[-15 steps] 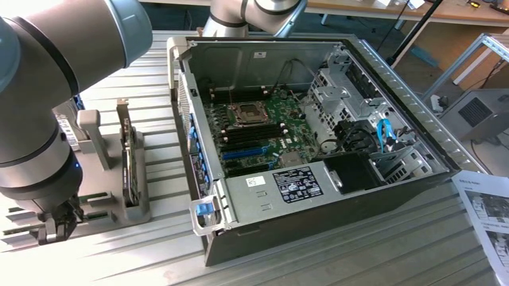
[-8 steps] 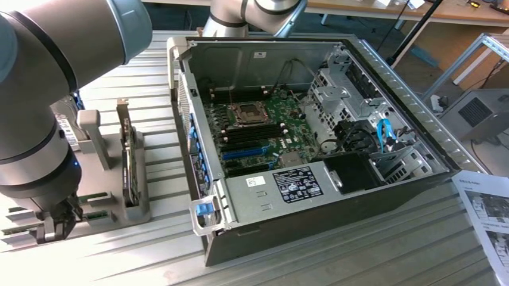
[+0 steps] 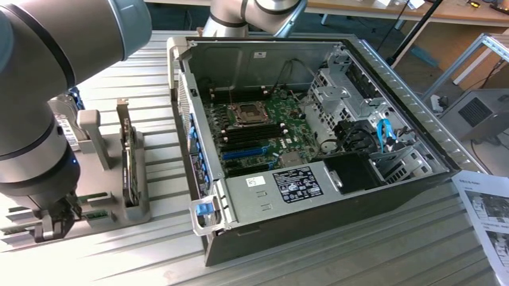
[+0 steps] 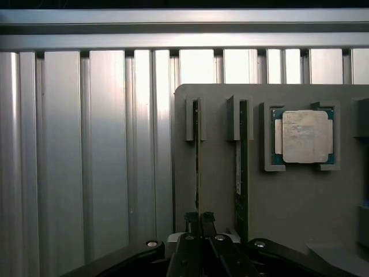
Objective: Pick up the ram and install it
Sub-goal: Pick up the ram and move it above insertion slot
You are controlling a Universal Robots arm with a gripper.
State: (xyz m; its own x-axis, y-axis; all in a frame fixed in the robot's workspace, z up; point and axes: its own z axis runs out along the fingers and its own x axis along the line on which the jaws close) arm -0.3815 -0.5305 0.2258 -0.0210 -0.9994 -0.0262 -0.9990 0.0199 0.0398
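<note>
ram [image 4: 198, 150] stands edge-on in a narrow slot of the grey holder [image 4: 216, 173]. in the wrist view i see the jaws clenched on its thin edge, with the dark fingertips [image 4: 192, 219] pressed in from either side. the stick is seated in its slot, not lifted. a second stick [image 4: 243, 161] with a green edge stands in the neighbouring slot, just beside the first and parallel to it. beyond that, a square silver processor chip [image 4: 304, 137] lies flat in its own pocket of the holder.

in the exterior view the arm [image 3: 32, 119] reaches down over the holder at the exterior view's left, on the ribbed metal desk [image 3: 119, 262]. a dark expansion card [image 3: 126, 158] stands upright in the holder, near the arm. the open computer case [image 3: 263, 59] lies on the desk to the exterior view's right of the holder, well apart from the jaws. its green motherboard [image 3: 275, 122] is exposed, with dark memory slots [image 3: 253, 132] next to the processor socket [image 3: 247, 110]. a printed sheet [image 3: 485, 208] lies at the far right.
</note>
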